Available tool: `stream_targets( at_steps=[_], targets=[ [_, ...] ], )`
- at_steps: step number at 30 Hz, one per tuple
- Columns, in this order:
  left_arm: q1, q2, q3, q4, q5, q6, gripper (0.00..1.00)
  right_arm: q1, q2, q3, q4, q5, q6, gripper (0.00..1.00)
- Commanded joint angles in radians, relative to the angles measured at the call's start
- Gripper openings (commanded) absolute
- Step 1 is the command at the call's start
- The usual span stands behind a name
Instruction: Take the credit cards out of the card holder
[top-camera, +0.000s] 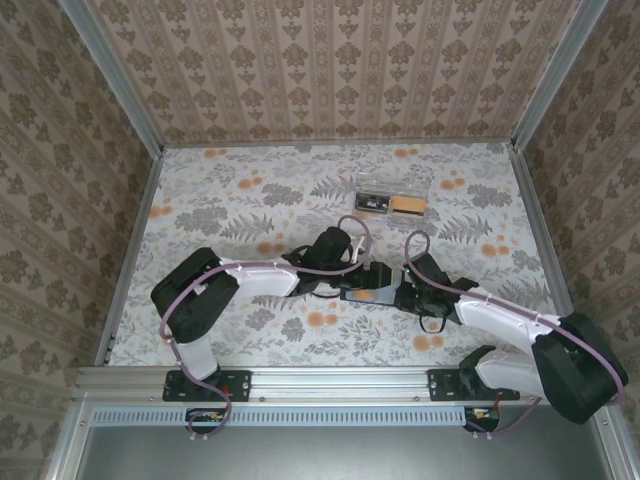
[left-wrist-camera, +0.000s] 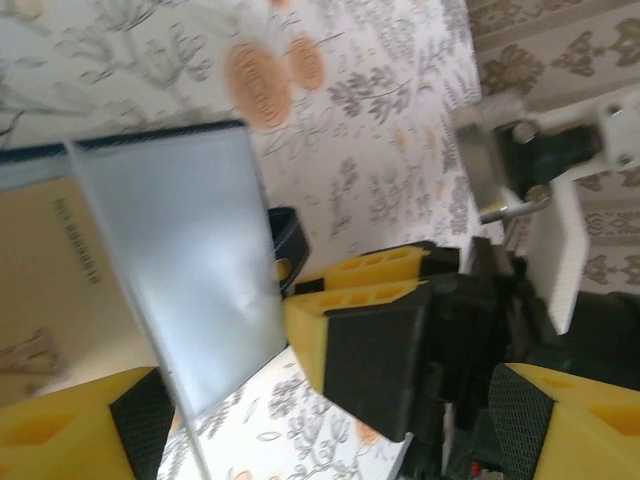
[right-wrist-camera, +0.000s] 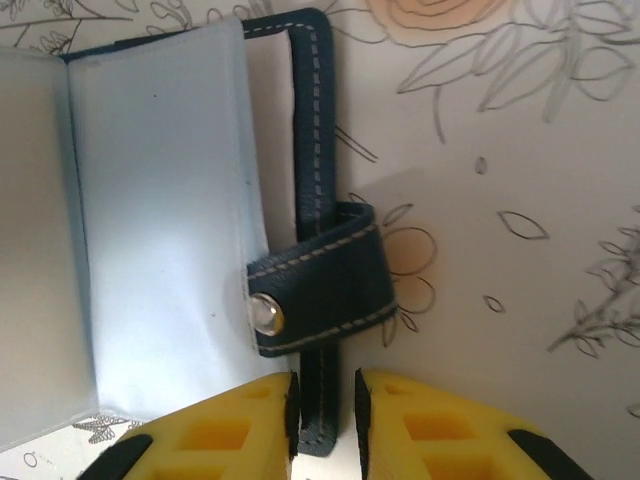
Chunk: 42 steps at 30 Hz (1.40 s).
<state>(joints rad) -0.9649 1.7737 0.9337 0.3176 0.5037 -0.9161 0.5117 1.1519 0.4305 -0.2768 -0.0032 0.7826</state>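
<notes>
From the left, my left gripper (left-wrist-camera: 325, 415) sat with its jaws spread wide at the open card holder (top-camera: 362, 294) mid-table. I judged it was poised to reach the tan card (left-wrist-camera: 50, 290) in the holder's left side. The right gripper (right-wrist-camera: 325, 415) was partly open around the holder's navy edge just below the snap tab (right-wrist-camera: 320, 290), presumably to anchor it. I counted one holder, one card showing, one tab, and one clear plastic box (top-camera: 393, 203) well apart behind.

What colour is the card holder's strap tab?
The tab is dark navy with pale stitching and a silver snap; clearest in right wrist view.
</notes>
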Motion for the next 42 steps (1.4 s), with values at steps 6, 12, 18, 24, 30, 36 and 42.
stream_targets(
  at_steps=[6,12,18,24,30,36,42],
  targets=[
    [-0.038,0.062,0.095,0.004,0.027,0.016,0.84,-0.057,-0.245,-0.089,-0.082,0.055,0.083,0.27],
    [-0.057,0.102,0.120,0.007,0.040,0.008,0.83,-0.075,-0.350,-0.098,-0.137,0.053,0.076,0.28],
    [-0.044,0.053,0.097,-0.018,0.015,0.020,0.83,-0.076,-0.358,-0.084,-0.123,0.027,0.050,0.28],
    [0.021,-0.058,0.020,-0.114,-0.044,0.064,0.77,-0.073,-0.329,-0.029,-0.058,-0.070,-0.007,0.26],
    [0.077,-0.094,-0.039,-0.215,-0.100,0.102,0.44,-0.050,-0.219,0.047,0.035,-0.167,-0.037,0.23],
    [0.105,-0.073,-0.053,-0.234,-0.113,0.109,0.00,-0.038,-0.063,0.092,0.137,-0.232,-0.033,0.22],
    [0.112,-0.027,-0.050,-0.237,-0.106,0.109,0.00,-0.035,0.061,0.117,0.203,-0.285,-0.017,0.20]
  ],
)
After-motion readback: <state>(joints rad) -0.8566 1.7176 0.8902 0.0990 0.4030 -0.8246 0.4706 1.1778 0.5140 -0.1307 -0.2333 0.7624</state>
